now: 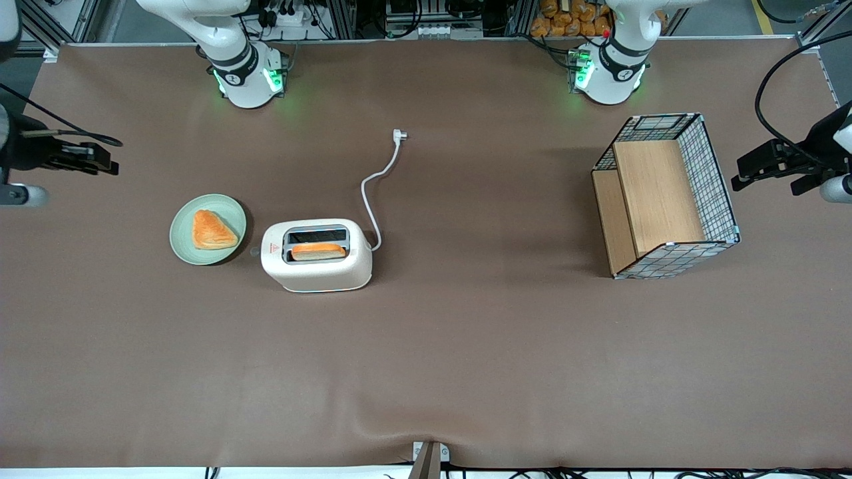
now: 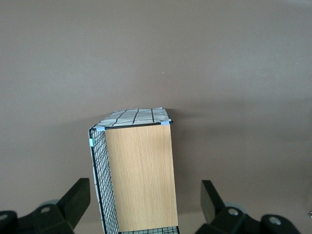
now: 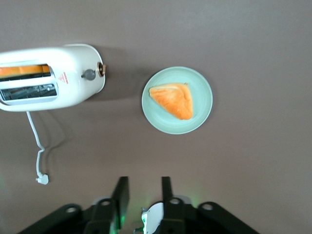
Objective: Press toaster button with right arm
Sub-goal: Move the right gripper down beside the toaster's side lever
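The cream-white toaster stands on the brown table with a slice of bread in the slot nearer the front camera. It also shows in the right wrist view. The button, a small round grey knob, sits on the toaster's short end facing the plate, with a small brownish stub beside it. A small stub sticks out of that end in the front view. The right arm's gripper hangs well apart from the toaster, toward the working arm's end of the table. The gripper is open and empty.
A green plate with a triangular pastry lies beside the toaster's button end. The white cord and plug run farther from the front camera. A wire basket with wooden shelves stands toward the parked arm's end.
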`<state>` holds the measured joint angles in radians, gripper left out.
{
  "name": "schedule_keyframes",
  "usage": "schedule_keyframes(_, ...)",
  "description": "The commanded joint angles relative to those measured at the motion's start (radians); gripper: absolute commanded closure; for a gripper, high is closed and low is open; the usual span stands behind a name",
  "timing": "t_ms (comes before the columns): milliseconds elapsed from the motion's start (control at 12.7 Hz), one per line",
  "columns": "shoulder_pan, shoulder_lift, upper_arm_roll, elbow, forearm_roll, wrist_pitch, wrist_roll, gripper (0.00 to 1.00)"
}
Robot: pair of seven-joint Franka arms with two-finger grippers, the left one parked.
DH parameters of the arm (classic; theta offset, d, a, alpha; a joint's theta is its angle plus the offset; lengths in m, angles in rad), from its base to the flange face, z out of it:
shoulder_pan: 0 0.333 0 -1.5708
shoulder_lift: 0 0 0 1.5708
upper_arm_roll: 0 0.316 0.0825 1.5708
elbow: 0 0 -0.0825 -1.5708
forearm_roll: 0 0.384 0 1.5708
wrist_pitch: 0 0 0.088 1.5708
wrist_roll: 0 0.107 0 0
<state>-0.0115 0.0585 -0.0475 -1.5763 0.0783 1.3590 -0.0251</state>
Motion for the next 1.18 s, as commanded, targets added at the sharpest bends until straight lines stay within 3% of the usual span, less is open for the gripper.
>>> schedule_keyframes(0, -0.007, -0.002, 0.006, -0.065, 0.070, 0.026, 0.005, 1.00)
schedule_keyframes(157, -0.005, 0.000, 0.006, -0.135, 0.116, 0.089, 0.004, 1.00)
schedule_keyframes(393, -0.011, -0.002, 0.005, -0.275, 0.262, 0.208, 0.005, 1.00)
schedule_keyframes(628, 0.004, 0.000, 0.006, -0.404, 0.342, 0.342, 0.005, 1.00)
schedule_keyframes(785, 0.007, 0.001, 0.006, -0.486, 0.437, 0.432, -0.009, 1.00)
schedule_keyframes(1099, 0.016, 0.095, 0.006, -0.440, 0.460, 0.499, -0.050, 1.00)
